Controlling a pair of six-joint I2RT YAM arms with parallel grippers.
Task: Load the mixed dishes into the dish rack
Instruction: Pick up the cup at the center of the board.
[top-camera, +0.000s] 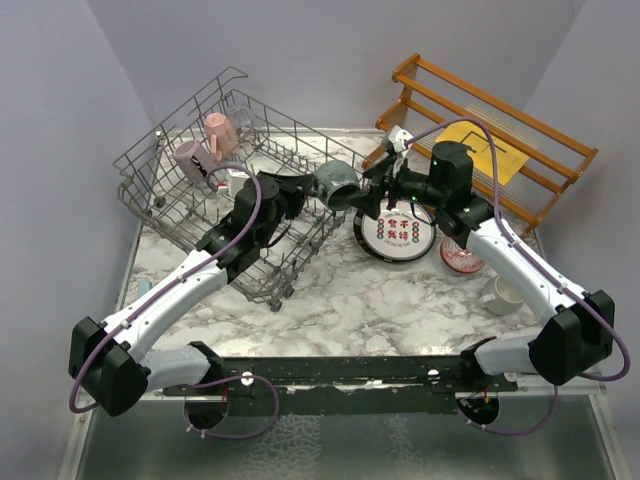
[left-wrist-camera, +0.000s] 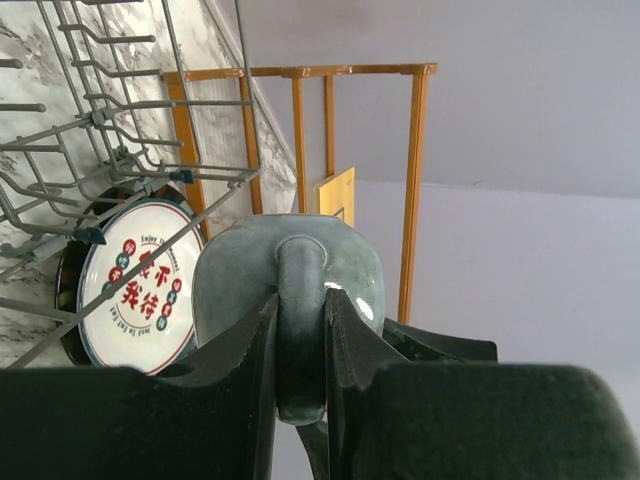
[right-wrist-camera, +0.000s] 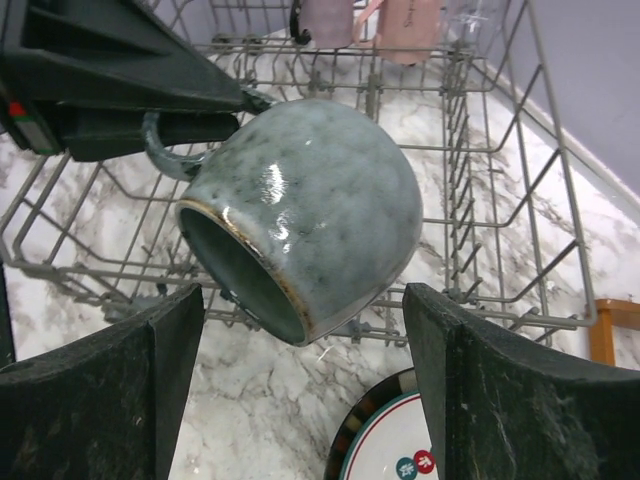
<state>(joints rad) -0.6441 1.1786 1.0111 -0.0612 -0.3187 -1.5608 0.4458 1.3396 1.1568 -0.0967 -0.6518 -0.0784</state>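
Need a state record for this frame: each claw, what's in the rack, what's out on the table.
left claw: shut on the handle of the grey-teal mug, which is held on its side by the rack's right edge
right claw: open, one finger on each side of the mug, not touching it
dish rack: holds pink mug and mauve mug
on table: black-rimmed plate, red patterned bowl, cream mug
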